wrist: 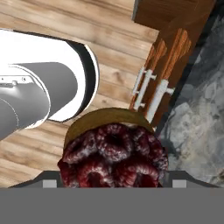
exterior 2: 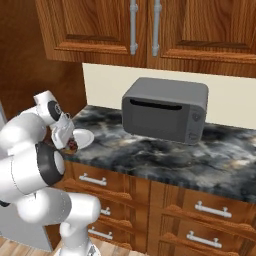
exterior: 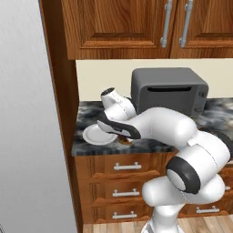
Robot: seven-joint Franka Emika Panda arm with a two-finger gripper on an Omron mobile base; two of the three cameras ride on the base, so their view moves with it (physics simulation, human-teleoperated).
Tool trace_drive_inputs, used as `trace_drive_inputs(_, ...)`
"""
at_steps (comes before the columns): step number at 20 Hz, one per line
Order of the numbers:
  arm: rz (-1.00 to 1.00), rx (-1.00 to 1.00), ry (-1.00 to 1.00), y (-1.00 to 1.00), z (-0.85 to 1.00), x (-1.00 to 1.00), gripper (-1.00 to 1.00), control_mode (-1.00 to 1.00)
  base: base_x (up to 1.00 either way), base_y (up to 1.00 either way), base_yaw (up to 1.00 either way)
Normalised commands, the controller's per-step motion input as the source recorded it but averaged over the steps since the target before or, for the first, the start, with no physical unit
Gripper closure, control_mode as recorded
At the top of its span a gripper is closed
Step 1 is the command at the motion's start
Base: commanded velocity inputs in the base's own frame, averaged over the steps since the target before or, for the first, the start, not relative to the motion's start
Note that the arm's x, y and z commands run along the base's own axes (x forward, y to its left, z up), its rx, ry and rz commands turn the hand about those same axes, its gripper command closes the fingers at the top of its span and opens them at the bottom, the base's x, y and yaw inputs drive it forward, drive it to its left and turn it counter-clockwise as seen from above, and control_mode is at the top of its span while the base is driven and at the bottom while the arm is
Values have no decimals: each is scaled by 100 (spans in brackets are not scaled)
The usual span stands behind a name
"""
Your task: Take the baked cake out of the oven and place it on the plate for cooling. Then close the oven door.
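We see an arm point(exterior: 182, 150) built of smooth, glossy white rounded segments, with black rings and caps at the joints. Our wrist section is white with a black band along it. From the right base view, a round grey-ringed disc marks one joint end.

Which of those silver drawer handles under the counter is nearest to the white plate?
The top handle, on the uppermost drawer just under the stone counter edge, almost directly below the plate. The two handles beneath it sit on lower drawers, farther down.
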Motion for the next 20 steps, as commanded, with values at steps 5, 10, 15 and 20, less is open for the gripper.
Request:
trace_drive_inputs(5, 32, 22, 0, -3, 3, 48, 100, -100, 0, 0, 0)
trace_drive_inputs(10, 31, 8, -5, 0, -6, 66, 100, -100, 0, 0, 0)
trace_drive_inputs(15, 21, 0, -9, 17, -20, 50, 100, -100, 0, 0, 0)
trace_drive_inputs(20, 12, 0, -1, 28, -19, 40, 100, -100, 0, 0, 0)
